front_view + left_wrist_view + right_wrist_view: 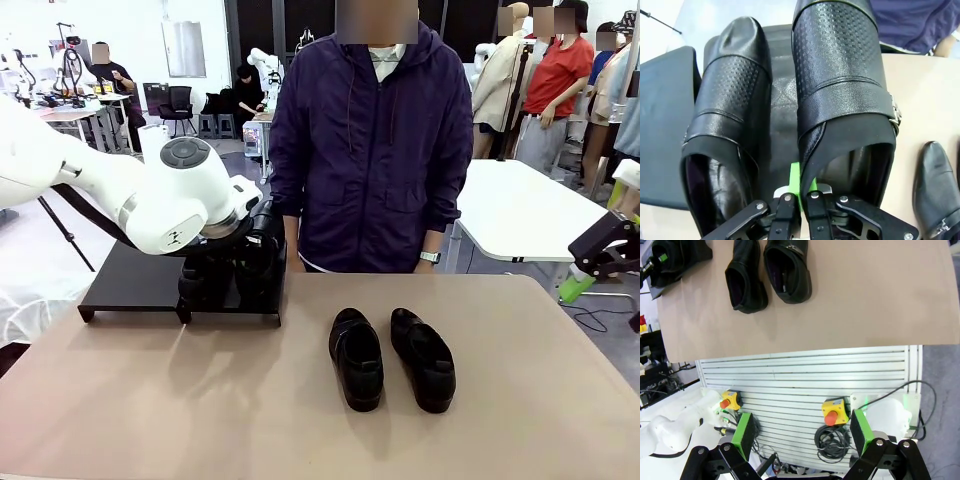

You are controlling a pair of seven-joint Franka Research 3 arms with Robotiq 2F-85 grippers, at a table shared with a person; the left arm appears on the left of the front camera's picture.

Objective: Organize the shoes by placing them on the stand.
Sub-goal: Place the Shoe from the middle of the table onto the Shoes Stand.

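Clamping left tool on a shoe by its collar to seat it on stand beside its mate; holding right tool open, clear of two shoes on bench.
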